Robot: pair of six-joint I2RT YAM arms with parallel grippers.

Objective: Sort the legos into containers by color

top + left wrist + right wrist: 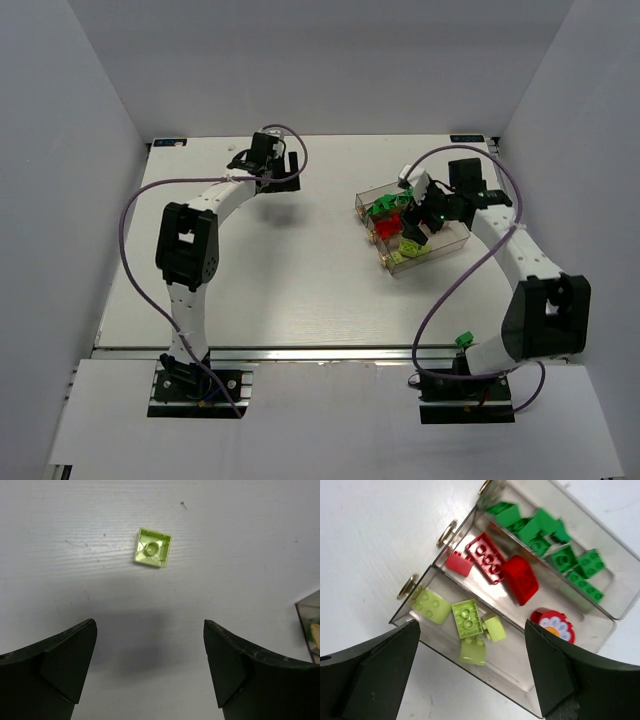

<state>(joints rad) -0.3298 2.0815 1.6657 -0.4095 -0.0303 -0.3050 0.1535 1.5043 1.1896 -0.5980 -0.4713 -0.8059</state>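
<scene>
Lime brick (152,547) — open table (235,555) all round

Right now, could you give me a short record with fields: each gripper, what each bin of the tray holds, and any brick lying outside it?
left gripper: open, empty, above the table
loose lime brick: on the table, hollow side up, ahead of the left fingers
right gripper: open, empty, over the tray
far bin: green bricks
middle bin: red bricks
near bin: lime bricks
not yet sorted: the loose lime brick
</scene>
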